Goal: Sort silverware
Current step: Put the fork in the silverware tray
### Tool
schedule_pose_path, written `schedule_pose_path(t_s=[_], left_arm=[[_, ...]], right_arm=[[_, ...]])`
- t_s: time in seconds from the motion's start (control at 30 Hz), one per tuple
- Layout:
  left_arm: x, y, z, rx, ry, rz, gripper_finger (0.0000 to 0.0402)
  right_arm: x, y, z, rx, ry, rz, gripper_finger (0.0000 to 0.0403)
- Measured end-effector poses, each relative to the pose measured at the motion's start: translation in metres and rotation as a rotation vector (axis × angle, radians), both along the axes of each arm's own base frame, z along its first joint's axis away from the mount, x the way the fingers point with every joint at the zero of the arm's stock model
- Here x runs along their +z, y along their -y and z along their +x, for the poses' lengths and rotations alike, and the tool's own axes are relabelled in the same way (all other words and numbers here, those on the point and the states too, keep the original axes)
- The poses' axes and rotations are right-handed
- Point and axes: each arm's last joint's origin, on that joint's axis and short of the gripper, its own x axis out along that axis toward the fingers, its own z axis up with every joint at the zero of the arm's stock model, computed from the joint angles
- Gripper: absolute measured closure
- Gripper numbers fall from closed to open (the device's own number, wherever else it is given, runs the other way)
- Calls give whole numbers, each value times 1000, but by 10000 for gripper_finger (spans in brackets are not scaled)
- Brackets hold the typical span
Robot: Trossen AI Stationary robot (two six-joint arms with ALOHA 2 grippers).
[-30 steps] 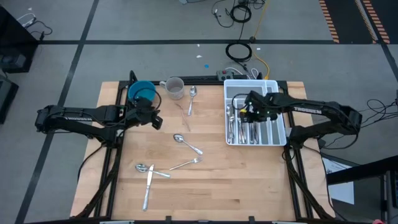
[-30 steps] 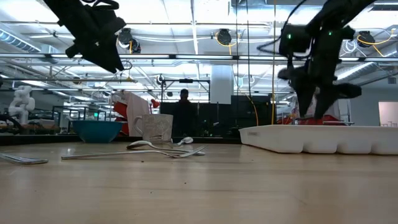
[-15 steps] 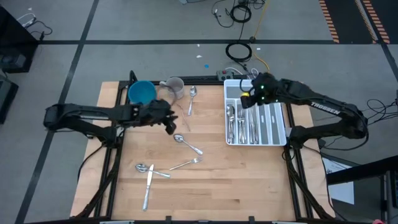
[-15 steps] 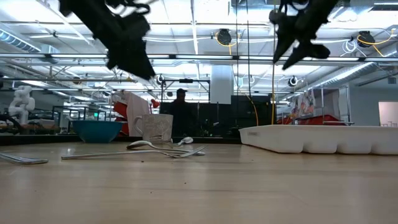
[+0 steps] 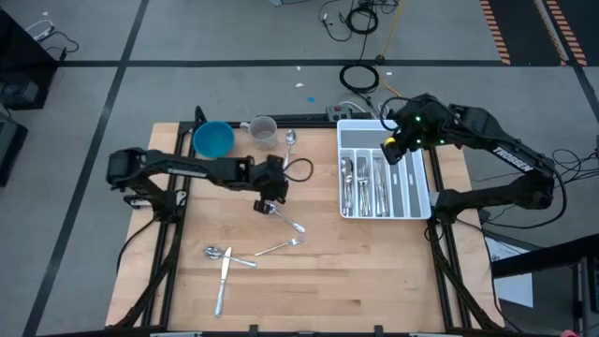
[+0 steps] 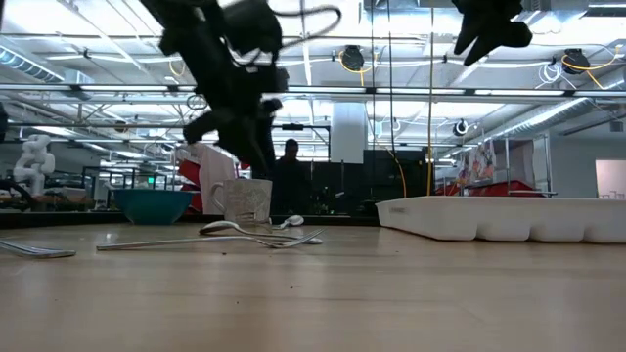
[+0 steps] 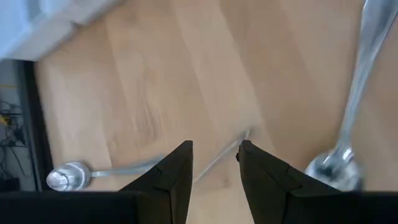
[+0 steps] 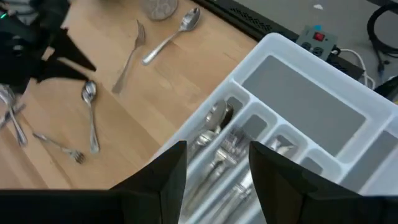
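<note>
Loose silverware lies flat on the wooden table: a spoon [image 5: 290, 142] and a thin fork [image 8: 129, 55] by the cup, a spoon [image 5: 281, 216] at the middle, a fork [image 5: 281, 247], another spoon [image 5: 218, 253] and a knife [image 5: 223, 281] nearer the front. More silverware [image 5: 363, 187] lies in the white tray [image 5: 412, 192]. My left gripper [image 5: 272, 195] hangs open over the table's middle, its fingers [image 7: 180, 174] above the thin fork [image 7: 221, 157], clear of the table in the low view [image 6: 256, 147]. My right gripper [image 5: 391, 152] is open and empty, high above the tray [image 8: 305, 93].
A blue bowl [image 5: 213, 139] and a clear cup [image 5: 263, 132] stand at the far edge, left of the middle. The tray takes up the table's far right. Bare wood stretches along the near edge and near right. A person stands in the room beyond [image 6: 289, 181].
My left gripper has swung from beside the blue bowl toward the table's right and come down over the middle, rolling its wrist as it went. My right gripper has risen out of the tray and stands high above it. The silverware has stayed in place.
</note>
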Motion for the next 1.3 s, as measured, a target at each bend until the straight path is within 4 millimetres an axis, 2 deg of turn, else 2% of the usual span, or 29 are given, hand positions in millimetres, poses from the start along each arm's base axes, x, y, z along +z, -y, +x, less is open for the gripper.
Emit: schedule_pose_path(t_s=[0.2,0.33,0.5,0.63,0.87,1.1,1.3], left_arm=[[-8,-26,19,-65,-188,56,265],[-7,-40,22,-150,-234,96,265],[-8,-56,15,-253,-284,108,265],[-10,-66,5,-307,-330,48,265],[-11,-79,2,-386,-307,45,265],[-38,-82,8,-473,-373,27,265],[-61,-87,20,-467,-370,51,265]], right_arm=[[1,-4,-9,37,-38,-12,238],[2,-6,-13,63,-48,-29,238],[4,-9,-17,82,-41,-50,238],[5,-10,-20,87,-34,-59,238],[6,-9,-22,60,-54,-101,238],[6,-9,-22,48,-49,-94,238],[6,-9,-22,30,-40,-81,238]])
